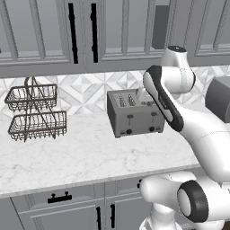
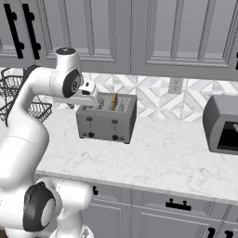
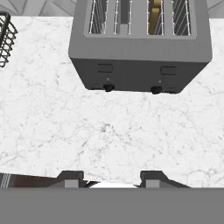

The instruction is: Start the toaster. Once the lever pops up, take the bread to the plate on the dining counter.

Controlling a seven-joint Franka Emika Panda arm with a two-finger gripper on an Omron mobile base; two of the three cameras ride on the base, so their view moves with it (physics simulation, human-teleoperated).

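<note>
The grey four-slot toaster (image 1: 132,117) (image 2: 108,118) (image 3: 140,48) stands at the back of the wall counter. A tan bread slice (image 2: 114,101) (image 3: 154,18) sticks up from a slot on its right half. Both front levers (image 3: 105,68) (image 3: 167,70) sit high on the face, above the black knobs (image 3: 108,87). My gripper (image 3: 111,177) (image 2: 89,101) hangs open above and in front of the toaster's left half, looking down at it, with nothing between its fingers. The plate and the dining counter are out of view.
A two-tier black wire basket rack (image 1: 36,112) (image 3: 4,39) stands left of the toaster. A dark grey appliance (image 2: 223,123) (image 1: 220,96) sits at the right. The white marble counter (image 1: 81,152) runs in front, with grey upper cabinets (image 1: 54,31) above.
</note>
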